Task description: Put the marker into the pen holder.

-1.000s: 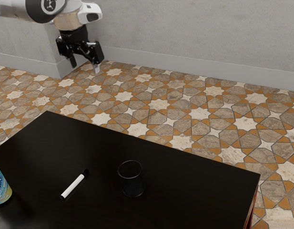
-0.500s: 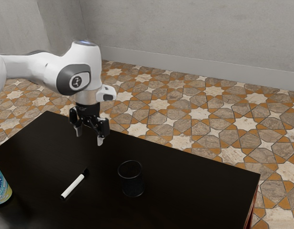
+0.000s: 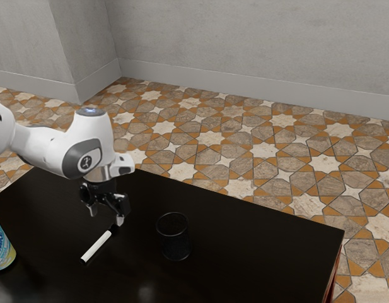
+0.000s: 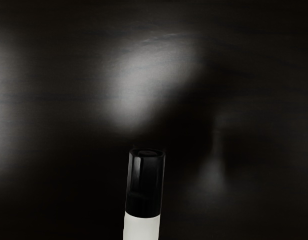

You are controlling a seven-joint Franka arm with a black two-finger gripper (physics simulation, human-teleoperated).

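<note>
Change: in the exterior view, the gripper (image 3: 106, 216) is lower and closer to the marker (image 3: 96, 246) than half a second ago; the marker and pen holder (image 3: 175, 237) have not moved.
Meaning: the arm appears to be lining up for a grasp; the task looks to be in its early part.
Gripper: left of centre in the exterior view, pointing down, fingers spread well apart, holding nothing. Whether a fingertip touches the black cap (image 3: 114, 228) is unclear.
Marker: lower left of the exterior frame, lying slantwise on the dark table (image 3: 257, 259), its cap towards the gripper. The wrist view shows cap and white barrel (image 4: 142, 228).
Pen holder: lower centre of the exterior frame, a dark upright cup, apart from the marker.
Next: probably centre over the barrel, lower, then close; gripping only the cap could let the marker swing.
</note>
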